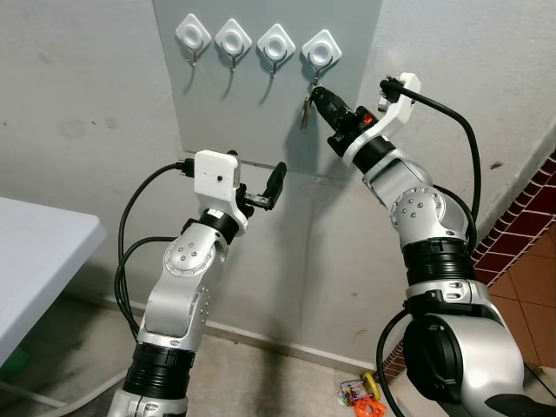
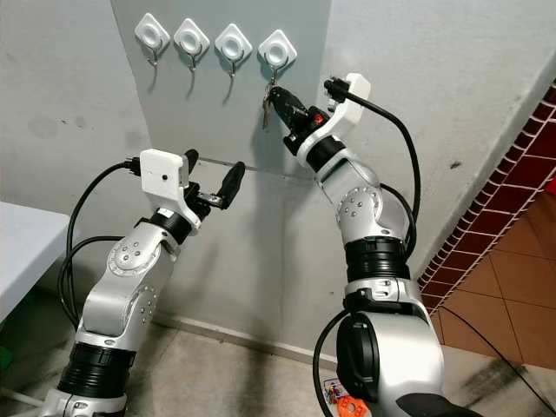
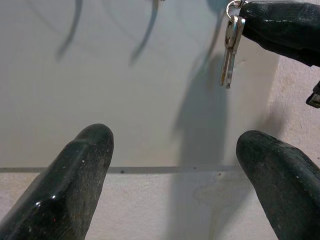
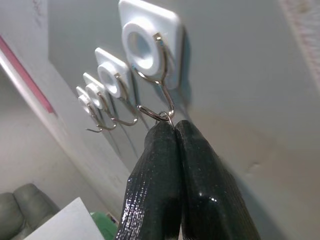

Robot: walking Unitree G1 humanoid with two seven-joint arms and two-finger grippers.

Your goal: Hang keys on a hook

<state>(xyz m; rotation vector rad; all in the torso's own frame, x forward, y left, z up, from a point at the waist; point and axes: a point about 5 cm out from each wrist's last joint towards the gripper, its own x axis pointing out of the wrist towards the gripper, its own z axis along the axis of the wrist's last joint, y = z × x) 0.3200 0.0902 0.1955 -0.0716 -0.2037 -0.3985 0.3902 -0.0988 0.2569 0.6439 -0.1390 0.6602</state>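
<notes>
The right gripper [image 1: 318, 94] is raised to the grey wall panel [image 1: 261, 122], its two black fingers pressed together on the ring of the keys [image 1: 306, 113]. The ring sits at the curved wire of the rightmost hook [image 1: 321, 50] in a row of four white hooks; the wrist view shows the ring touching that wire. The keys dangle just below the fingertips, against the panel. The left gripper [image 1: 261, 187] hovers lower and to the left, fingers spread wide and empty, pointing toward the panel's lower edge.
</notes>
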